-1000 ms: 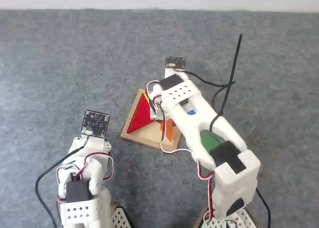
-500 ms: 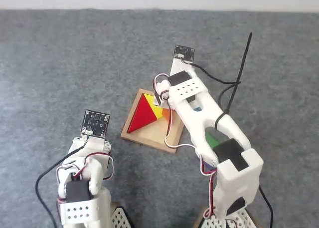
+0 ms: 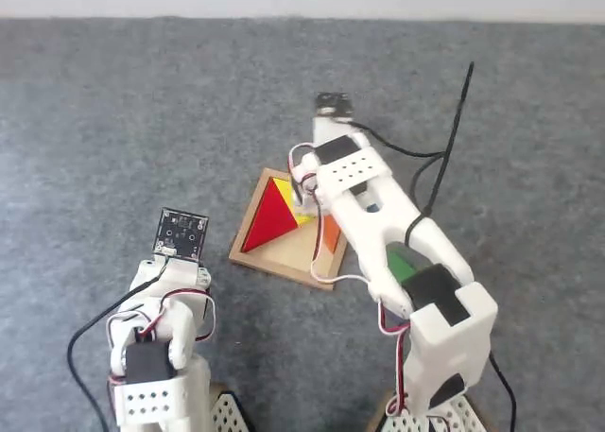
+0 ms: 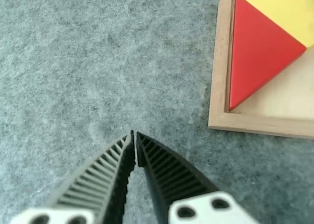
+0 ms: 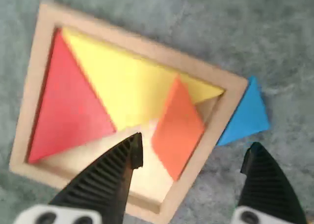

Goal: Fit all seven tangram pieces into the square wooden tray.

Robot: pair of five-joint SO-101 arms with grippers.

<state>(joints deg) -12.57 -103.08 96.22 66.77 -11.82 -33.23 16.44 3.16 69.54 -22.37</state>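
The square wooden tray lies mid-table with a red triangle and a yellow triangle in it. An orange parallelogram lies in the tray partly on top of the yellow triangle, with one end near the rim. A blue triangle rests on the carpet just outside the tray's wall. My right gripper hangs open above the tray with nothing between its fingers. My left gripper is shut and empty over bare carpet, short of the tray's corner and the red triangle.
Grey carpet covers the whole table. The right arm stretches over the tray's right side, with its black cable arching behind. The left arm stays low at the near left, with open carpet around it.
The right arm has swung toward the far right and a little back. The orange piece, earlier at the tray's near edge under the gripper, now lies inside by the right rim. The left arm is still.
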